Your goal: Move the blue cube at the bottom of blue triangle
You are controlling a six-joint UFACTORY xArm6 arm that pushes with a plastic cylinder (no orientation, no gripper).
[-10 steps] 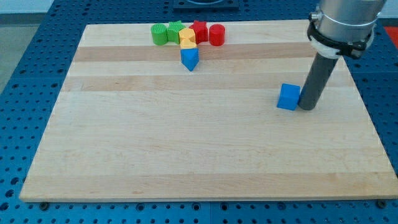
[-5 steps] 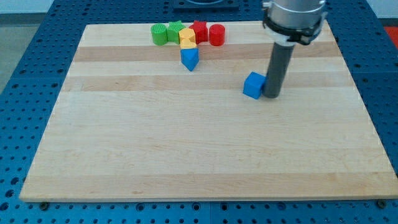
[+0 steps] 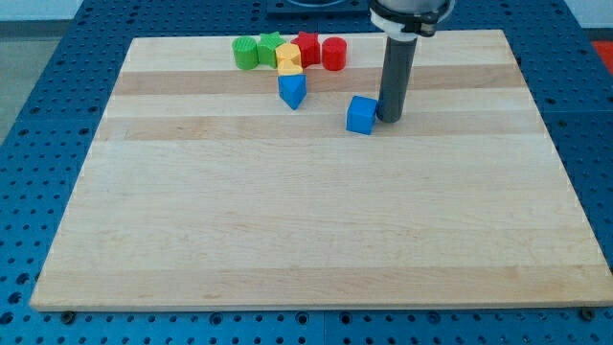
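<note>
While resting on the board point(image 3: 287, 240), my tip point(image 3: 390, 118) sits just right of the blue cube point(image 3: 361, 114), touching or nearly touching its right side. It's a bare rod: no jaws to spread or pinch. Cube is right of the blue triangle point(image 3: 292, 90) and slightly nearer, well apart from it. Past the triangle at the far edge: yellow block point(image 3: 288, 59), green cylinder point(image 3: 245, 52), green star-like block point(image 3: 270, 45), red block point(image 3: 306, 46), red cylinder point(image 3: 332, 53), bunched together.

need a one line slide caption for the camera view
My tip presses the right side of the blue cube, which sits right of and slightly below the blue triangle.
</note>
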